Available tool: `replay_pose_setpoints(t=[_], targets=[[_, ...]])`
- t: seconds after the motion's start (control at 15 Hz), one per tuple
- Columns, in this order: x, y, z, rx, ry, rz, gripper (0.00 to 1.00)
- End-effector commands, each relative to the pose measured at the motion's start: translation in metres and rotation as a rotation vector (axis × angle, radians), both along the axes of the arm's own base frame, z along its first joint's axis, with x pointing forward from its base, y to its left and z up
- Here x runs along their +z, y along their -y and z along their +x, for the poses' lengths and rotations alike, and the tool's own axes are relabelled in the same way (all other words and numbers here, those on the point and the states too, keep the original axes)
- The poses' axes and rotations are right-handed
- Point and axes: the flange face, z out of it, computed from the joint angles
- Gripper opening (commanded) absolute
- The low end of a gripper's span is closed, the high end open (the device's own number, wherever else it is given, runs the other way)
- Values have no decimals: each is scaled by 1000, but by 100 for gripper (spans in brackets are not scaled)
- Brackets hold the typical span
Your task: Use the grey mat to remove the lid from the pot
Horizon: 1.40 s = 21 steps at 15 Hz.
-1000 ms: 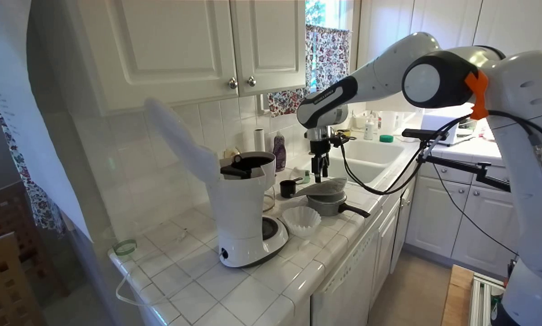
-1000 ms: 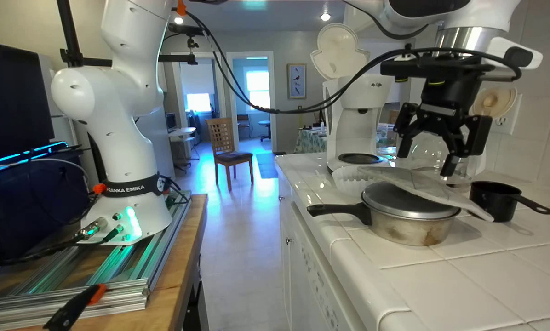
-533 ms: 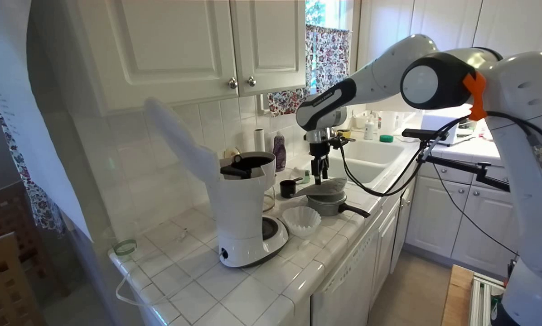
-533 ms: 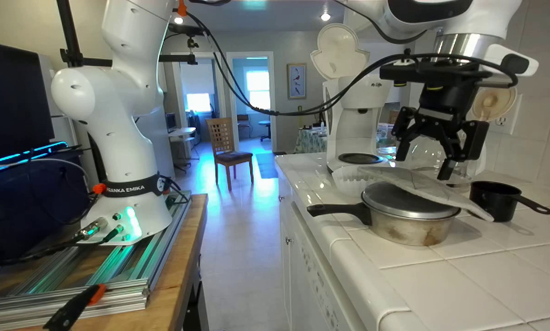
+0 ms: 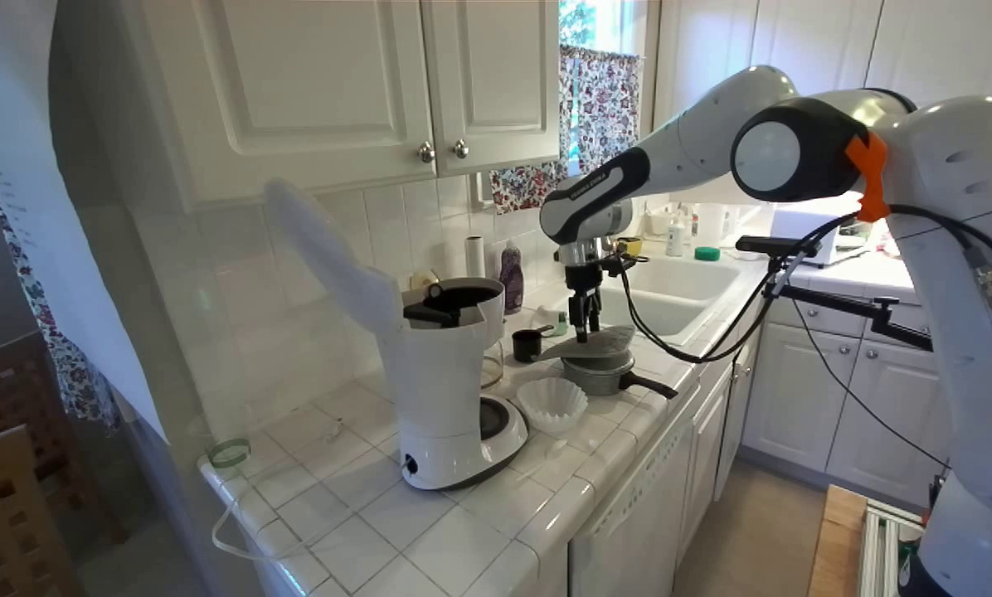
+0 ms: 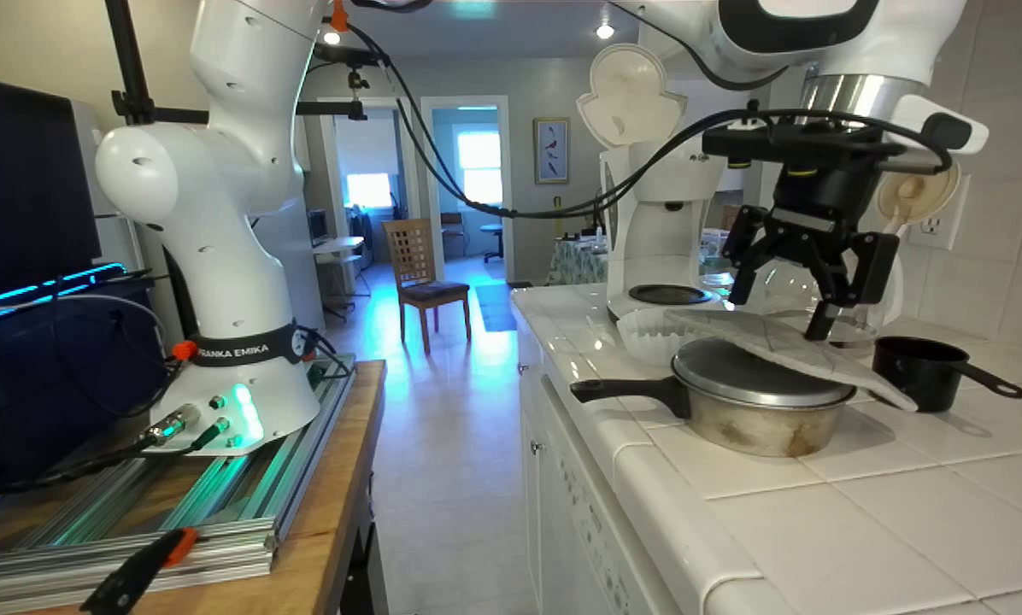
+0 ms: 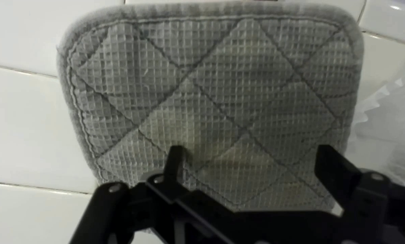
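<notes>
The grey mat [image 6: 789,343] is a quilted pad resting tilted on the lid [image 6: 727,369], one end sloping down beside the pot [image 6: 763,427]. It fills most of the wrist view [image 7: 219,98]. The lid sits on the pot and is partly hidden under the mat. The pot also shows in an exterior view [image 5: 600,381], its black handle pointing towards the counter's front edge. My gripper [image 6: 780,314] is open and empty, pointing down just over the mat. In the wrist view both fingers stand apart over the mat; I cannot tell whether a fingertip touches it.
A black cup [image 6: 917,376] stands close beside the mat's low end. A white paper filter [image 5: 552,406] and the white coffee maker [image 5: 442,406] with raised lid stand on the pot's other side. The sink [image 5: 658,311] lies beyond. The tiled counter's front edge [image 6: 682,521] is near the pot.
My gripper has come down towards the mat and shifted slightly left in an exterior view, still open. The mat, lid and pot have not moved.
</notes>
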Motion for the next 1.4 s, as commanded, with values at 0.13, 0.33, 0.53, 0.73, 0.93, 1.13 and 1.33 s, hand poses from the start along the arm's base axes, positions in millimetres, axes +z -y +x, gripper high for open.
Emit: replay_pose_setpoints(t=[0.13, 0.33, 0.53, 0.73, 0.93, 1.13, 1.33], targets=[[-9, -5, -3, -3, -42, -31, 100], [-12, -5, -4, 0, -53, -35, 100], [-14, -5, -4, 0, -55, -38, 100], [-16, -4, -4, 2, -60, -41, 85], [-17, -3, -4, 4, -67, -44, 57], [-18, -3, -3, 5, -70, -48, 36], [-17, -2, -3, 2, -70, -53, 15]])
